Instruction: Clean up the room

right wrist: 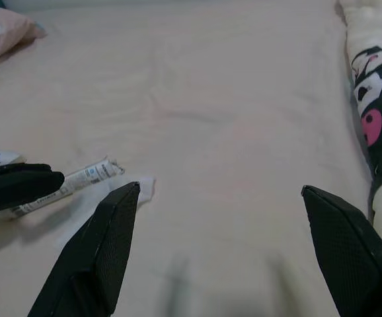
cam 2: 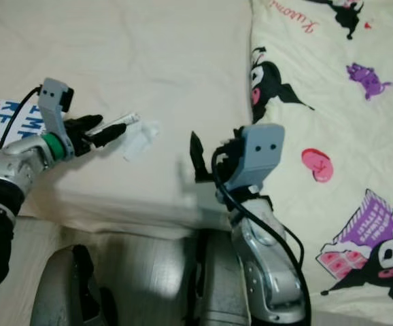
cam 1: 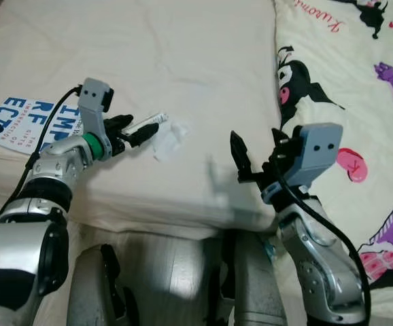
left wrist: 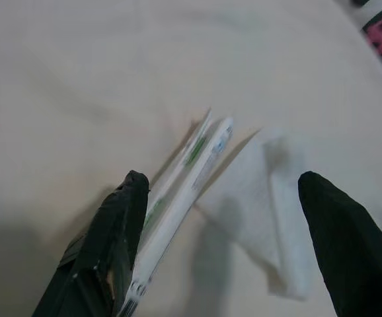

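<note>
Left eye view: a thin white tube wrapper with green and blue print is positioned near the bed's front edge, beside a crumpled white tissue. The left gripper is spread wide above the wrapper, not touching it. The right gripper is held open, empty, above the front edge.

Soft, even indoor light; faint shadows on the bedsheet; slight haze (left wrist view blurriest).
</note>
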